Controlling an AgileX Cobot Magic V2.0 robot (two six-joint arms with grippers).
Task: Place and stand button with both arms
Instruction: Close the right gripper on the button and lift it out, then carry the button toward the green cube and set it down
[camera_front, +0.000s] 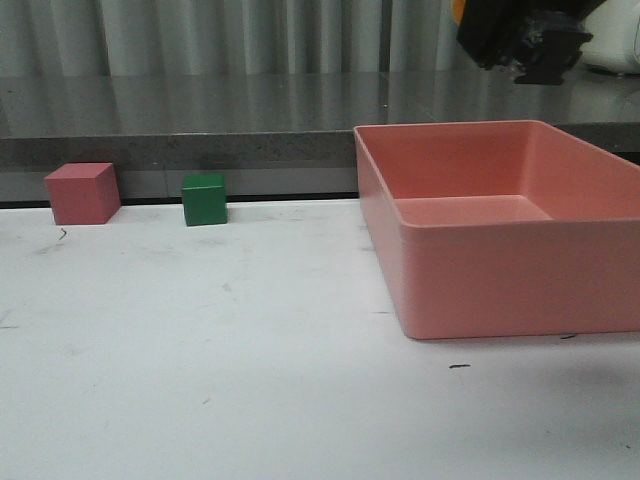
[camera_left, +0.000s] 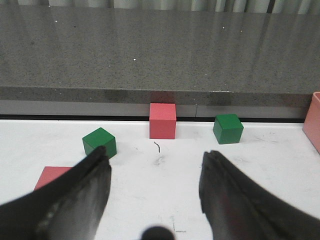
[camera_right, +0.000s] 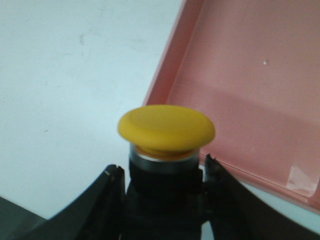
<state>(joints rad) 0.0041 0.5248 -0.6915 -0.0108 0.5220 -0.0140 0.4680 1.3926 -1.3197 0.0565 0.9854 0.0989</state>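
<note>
Two cubes are seen at the table's (camera_front: 250, 380) far left edge: pink cube (camera_front: 82, 193), then green cube (camera_front: 205, 199), apart. Left gripper (camera_left: 155, 170) is held high over the table, jaws spread, nothing between. Pink bin (camera_front: 500, 285) sits right. Right gripper (camera_right: 162, 175) is clamped on the button (camera_right: 166, 129), yellow cap outward, raised above the bin's edge.
</note>
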